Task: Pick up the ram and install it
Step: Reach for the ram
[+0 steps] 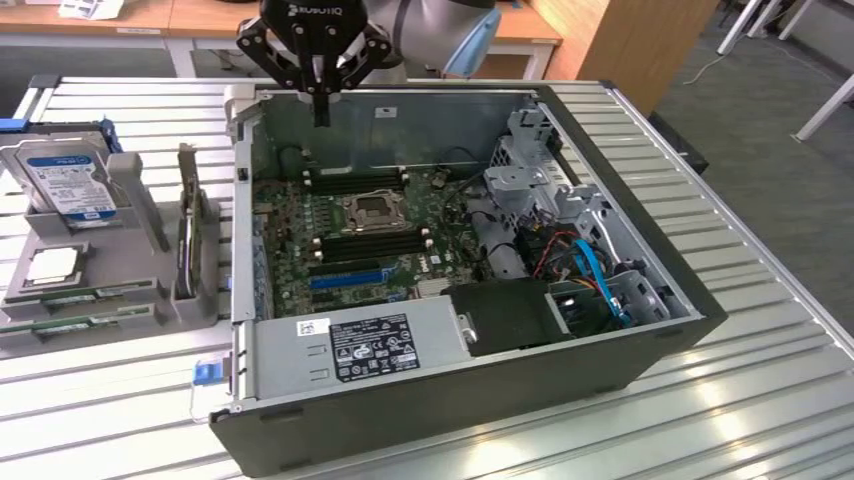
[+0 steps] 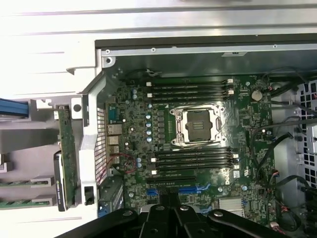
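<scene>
Exterior view: gripper (image 1: 320, 115) clenched on nothing, hovering over the far wall of the one open computer case (image 1: 441, 405). Two ram sticks (image 1: 96, 294) lie in the grey tray (image 1: 40, 228) beside the case. Wrist view: gripper (image 2: 171, 208) above the case's motherboard (image 2: 143, 139), with both sticks outside the case.

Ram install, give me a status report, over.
Tool shut, empty, over the case. Ram lies in tray, exterior view's left, untouched. Memory slots bare, nothing blocking.
</scene>
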You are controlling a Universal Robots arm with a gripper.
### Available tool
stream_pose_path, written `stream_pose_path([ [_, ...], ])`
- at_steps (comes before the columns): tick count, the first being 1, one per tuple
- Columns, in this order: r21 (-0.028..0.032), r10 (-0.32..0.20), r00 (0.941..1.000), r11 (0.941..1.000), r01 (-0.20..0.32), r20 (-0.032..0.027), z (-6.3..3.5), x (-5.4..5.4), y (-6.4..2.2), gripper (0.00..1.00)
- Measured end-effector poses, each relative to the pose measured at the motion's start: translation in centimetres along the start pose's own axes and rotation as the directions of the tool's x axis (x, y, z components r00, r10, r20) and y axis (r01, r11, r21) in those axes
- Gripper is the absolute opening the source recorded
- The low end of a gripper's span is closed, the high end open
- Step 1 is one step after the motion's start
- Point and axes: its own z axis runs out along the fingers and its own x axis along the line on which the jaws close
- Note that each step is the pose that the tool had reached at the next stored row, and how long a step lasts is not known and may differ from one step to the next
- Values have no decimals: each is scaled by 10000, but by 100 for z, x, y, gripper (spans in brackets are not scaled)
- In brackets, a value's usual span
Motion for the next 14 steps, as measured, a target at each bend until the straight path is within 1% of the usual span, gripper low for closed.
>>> stream_pose_path([
  [14, 0, 1, 10000, 10000, -1, 0, -6, 238, -18, 10],
])
